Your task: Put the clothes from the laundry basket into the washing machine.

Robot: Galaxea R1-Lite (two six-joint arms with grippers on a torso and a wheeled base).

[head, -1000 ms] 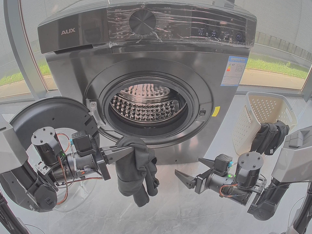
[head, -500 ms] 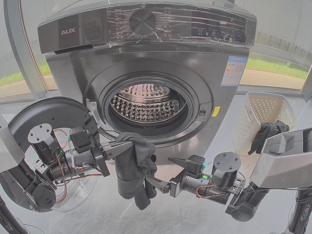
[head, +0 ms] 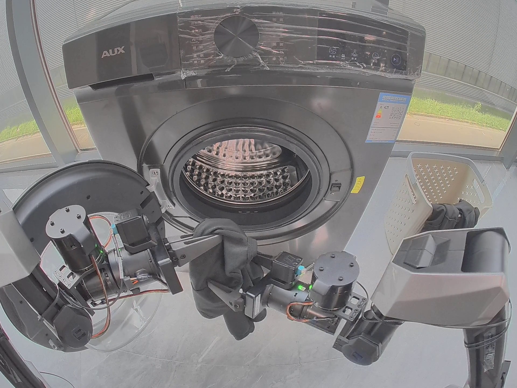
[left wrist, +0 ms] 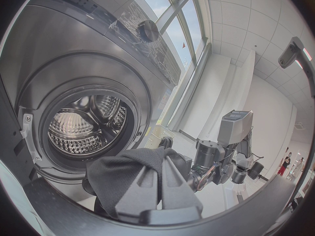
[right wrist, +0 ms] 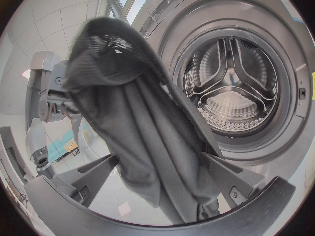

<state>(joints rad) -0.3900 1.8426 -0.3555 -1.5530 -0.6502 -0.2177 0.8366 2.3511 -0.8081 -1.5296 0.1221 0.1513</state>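
Your left jaws clamped on the garment (head: 226,254), right jaws apart around its hanging folds, drum (head: 245,176) open just behind, basket (head: 404,206) well apart rightward, tiled floor (head: 269,362) below.

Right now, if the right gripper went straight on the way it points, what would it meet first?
The dark grey fabric garment hanging from the left gripper. It hangs between the open fingers of the right gripper, so contact looks almost immediate; exact depth is unclear.

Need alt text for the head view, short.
The left gripper holds a dark grey garment before the open washing machine; the right gripper, fingers open, straddles its hanging part. More dark clothes drape over the white laundry basket at right.
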